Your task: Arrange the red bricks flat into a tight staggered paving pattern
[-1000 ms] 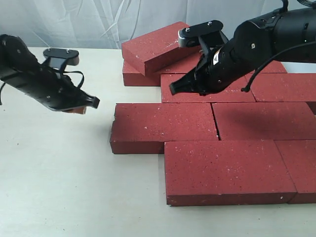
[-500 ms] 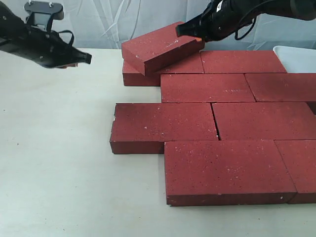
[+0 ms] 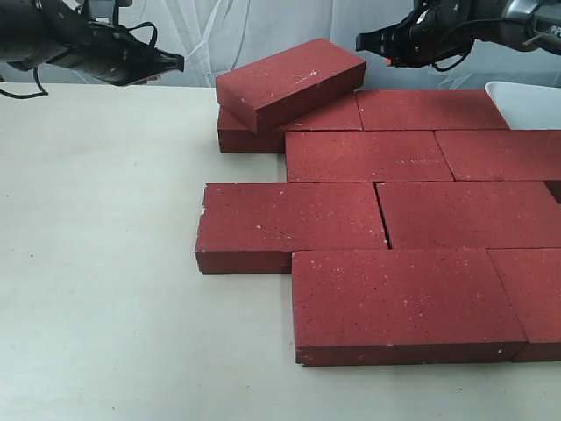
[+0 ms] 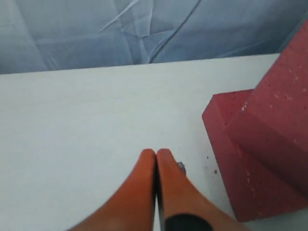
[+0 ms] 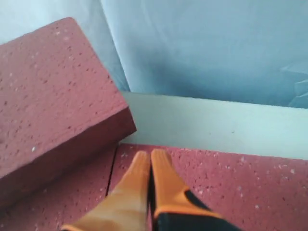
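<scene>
Several red bricks lie flat in staggered rows on the white table (image 3: 96, 263), among them a front brick (image 3: 399, 303) and a middle-left brick (image 3: 289, 224). One brick (image 3: 289, 81) rests tilted on top of the back-left flat brick (image 3: 329, 118). My left gripper (image 3: 175, 62) hovers left of the tilted brick, shut and empty; its orange fingertips (image 4: 156, 155) touch, with the stacked bricks (image 4: 269, 144) beside them. My right gripper (image 3: 364, 41) is shut and empty above the back row, just right of the tilted brick (image 5: 53, 96); its fingertips (image 5: 149, 156) are pressed together.
A white tray (image 3: 526, 101) sits at the right edge behind the bricks. A grey cloth backdrop (image 3: 228, 35) hangs behind the table. The bare tabletop stretches along the left and front.
The left arm rose and both arms pulled back toward the rear. The right gripper moved from over the middle bricks to the back right; the left moved up and slightly right. The bricks did not move.
</scene>
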{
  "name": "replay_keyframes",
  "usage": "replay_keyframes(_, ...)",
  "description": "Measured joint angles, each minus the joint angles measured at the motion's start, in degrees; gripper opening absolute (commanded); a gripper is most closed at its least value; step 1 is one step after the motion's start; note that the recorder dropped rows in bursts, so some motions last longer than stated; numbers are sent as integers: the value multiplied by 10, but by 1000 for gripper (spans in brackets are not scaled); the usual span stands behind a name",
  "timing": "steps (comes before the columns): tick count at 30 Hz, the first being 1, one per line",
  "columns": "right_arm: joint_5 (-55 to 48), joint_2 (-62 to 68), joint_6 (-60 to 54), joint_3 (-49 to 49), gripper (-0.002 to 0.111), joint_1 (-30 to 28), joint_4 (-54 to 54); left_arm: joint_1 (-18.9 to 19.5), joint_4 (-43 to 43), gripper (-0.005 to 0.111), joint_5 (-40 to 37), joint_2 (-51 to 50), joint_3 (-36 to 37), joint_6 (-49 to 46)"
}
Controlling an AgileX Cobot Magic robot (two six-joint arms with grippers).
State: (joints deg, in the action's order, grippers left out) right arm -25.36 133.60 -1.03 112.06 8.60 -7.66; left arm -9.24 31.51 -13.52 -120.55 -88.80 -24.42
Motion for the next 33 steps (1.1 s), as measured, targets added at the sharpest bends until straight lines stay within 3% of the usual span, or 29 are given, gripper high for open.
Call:
replay_keyframes(5,23,69,-154,93,-1,-31,-188,21,91,0,-11,-78,-105,1)
replay_keyframes(9,108,135,-194,140,-1,-30,-226,23,123,0,-18,-113,-128,2)
replay_keyframes(14,90,211,-203,221,-1,-24,-255,23,132,0,-21,-139,-143,1)
replay_keyframes(20,-75,225,-253,287,-1,-3,-258,23,136,0,-40,-141,-143,-1)
replay_keyframes(27,-267,193,-320,298,-1,-3,-260,23,118,0,-77,-141,-143,-25)
replay_keyframes(33,-326,166,-349,299,-1,-2,-292,23,85,0,-89,-141,-143,-26)
